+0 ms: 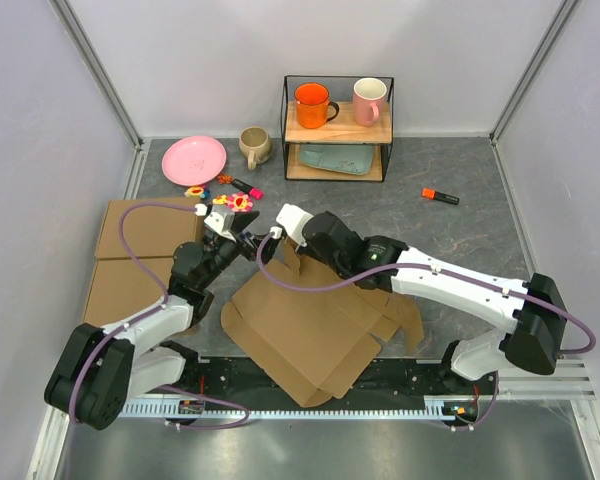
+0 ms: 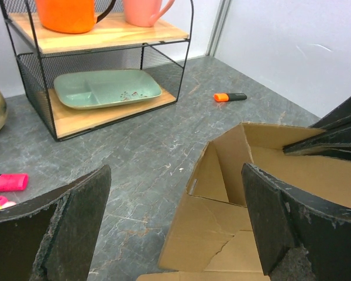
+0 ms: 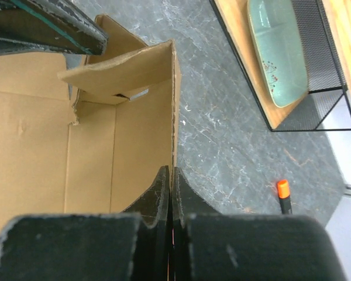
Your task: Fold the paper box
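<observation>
Right gripper (image 3: 171, 175) tight on upright wall of half-folded brown paper box (image 1: 300, 335)

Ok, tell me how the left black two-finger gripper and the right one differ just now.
The left gripper has its jaws spread wide and holds nothing; the right gripper is pinched shut on a raised wall of the brown cardboard paper box. Both are black, by the box's raised end.
</observation>
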`<state>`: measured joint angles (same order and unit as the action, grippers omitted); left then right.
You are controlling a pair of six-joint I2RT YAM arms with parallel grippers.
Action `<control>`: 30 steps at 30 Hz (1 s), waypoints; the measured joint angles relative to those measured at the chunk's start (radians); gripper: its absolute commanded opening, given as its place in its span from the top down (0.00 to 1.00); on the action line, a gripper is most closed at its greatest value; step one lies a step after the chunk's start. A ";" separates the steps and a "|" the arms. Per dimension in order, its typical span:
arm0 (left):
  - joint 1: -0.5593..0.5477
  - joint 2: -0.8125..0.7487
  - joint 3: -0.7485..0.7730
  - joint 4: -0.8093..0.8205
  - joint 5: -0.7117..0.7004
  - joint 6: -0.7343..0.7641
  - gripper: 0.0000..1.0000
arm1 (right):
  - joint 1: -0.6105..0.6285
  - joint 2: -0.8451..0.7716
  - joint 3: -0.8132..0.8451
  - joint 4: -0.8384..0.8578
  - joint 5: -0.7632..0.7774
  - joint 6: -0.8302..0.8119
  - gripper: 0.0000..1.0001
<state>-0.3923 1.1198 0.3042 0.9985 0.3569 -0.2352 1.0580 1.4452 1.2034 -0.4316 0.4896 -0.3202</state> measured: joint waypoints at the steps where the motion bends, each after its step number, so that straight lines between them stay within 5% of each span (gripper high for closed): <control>1: 0.000 -0.004 0.000 -0.008 -0.010 0.001 0.00 | -0.009 -0.001 0.009 -0.012 -0.022 0.007 1.00; 11: 0.000 0.035 0.064 -0.116 -0.047 -0.014 0.00 | -0.060 -0.012 0.082 -0.137 -0.151 0.065 1.00; 16: -0.014 -0.072 0.066 -0.214 -0.212 -0.067 0.00 | -0.093 -0.010 0.129 -0.201 -0.168 0.100 1.00; 23: -0.218 -0.313 0.053 -0.358 -0.517 -0.029 0.00 | -0.103 0.003 0.135 -0.230 -0.154 0.121 1.00; 30: -0.418 -0.330 0.017 -0.485 -0.659 -0.003 0.00 | -0.106 0.005 0.135 -0.228 -0.148 0.123 1.00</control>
<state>-0.8108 0.7902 0.3210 0.5133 -0.3019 -0.2382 0.9524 1.4506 1.3380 -0.6594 0.3412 -0.1970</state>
